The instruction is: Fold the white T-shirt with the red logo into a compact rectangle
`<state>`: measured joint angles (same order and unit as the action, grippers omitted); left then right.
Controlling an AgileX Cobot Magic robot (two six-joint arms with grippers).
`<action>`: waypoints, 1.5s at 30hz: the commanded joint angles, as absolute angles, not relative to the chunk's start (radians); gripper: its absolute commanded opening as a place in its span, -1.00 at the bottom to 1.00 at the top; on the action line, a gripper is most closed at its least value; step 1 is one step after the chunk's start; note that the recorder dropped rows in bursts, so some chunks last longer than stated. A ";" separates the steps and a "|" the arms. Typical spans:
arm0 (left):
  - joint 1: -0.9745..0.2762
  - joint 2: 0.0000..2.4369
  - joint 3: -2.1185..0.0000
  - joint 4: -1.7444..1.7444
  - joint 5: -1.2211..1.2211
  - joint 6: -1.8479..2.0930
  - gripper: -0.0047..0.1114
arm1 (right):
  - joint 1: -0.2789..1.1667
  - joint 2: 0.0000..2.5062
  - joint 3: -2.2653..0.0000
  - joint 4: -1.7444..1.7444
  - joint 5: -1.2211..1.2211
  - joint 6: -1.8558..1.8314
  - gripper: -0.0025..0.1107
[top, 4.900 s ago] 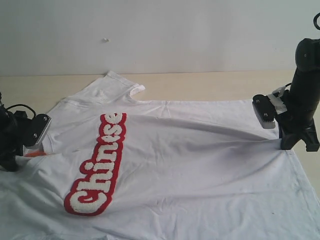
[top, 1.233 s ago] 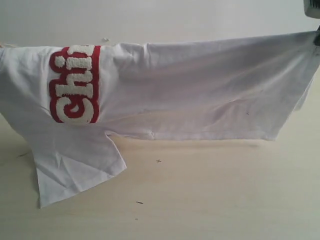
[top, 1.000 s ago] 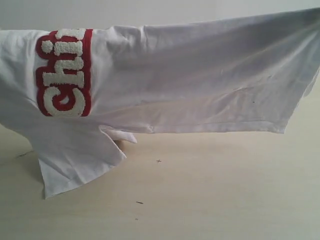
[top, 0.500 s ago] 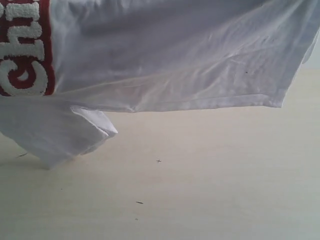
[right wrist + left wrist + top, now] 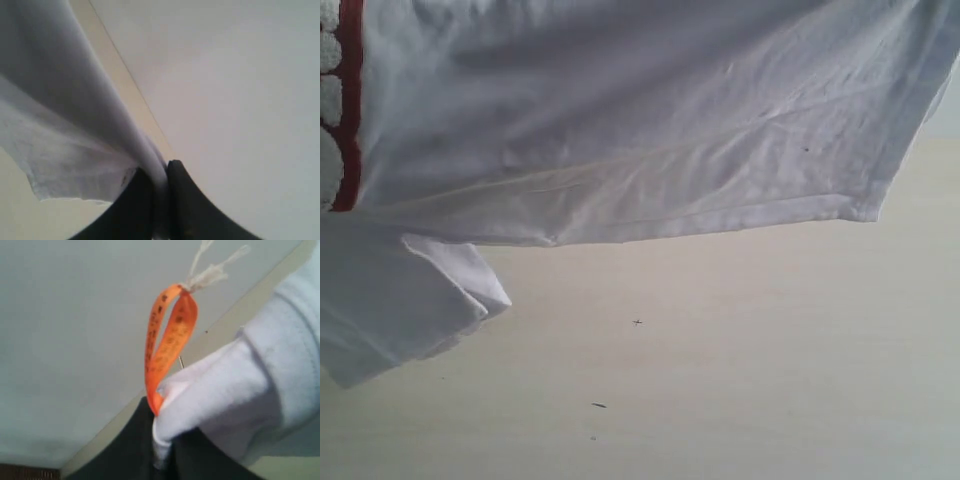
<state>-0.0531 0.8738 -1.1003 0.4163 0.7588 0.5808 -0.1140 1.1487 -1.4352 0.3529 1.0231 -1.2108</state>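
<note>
The white T-shirt point(image 5: 640, 120) hangs lifted off the table and fills the upper exterior view, one sleeve point(image 5: 410, 300) drooping at lower left. Only a sliver of the red logo point(image 5: 342, 100) shows at the left edge. Both grippers are out of the exterior view. My left gripper point(image 5: 162, 450) is shut on the white T-shirt point(image 5: 240, 395) at the collar, beside the orange neck tag point(image 5: 167, 340). In the right wrist view, my right gripper point(image 5: 161, 192) is shut on a bunched fold of the shirt point(image 5: 60, 125).
The pale wooden table point(image 5: 740, 370) lies below the hanging shirt, with a few small dark specks point(image 5: 638, 322) on it. A plain white wall point(image 5: 235, 85) stands behind the table.
The shirt, flat on the table 4.9 s ago, is lifted and stretched between both grippers. Over the last second it moved left; the logo slid almost out of view.
</note>
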 commanded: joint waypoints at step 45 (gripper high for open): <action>-0.050 0.948 -1.033 0.354 0.766 0.650 -0.92 | -0.116 1.260 -1.334 0.379 1.042 -0.827 -0.96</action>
<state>-0.0524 1.0180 -1.0219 0.3838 0.7519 0.6591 -0.1140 1.3107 -1.3228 0.3604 1.0289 -0.8600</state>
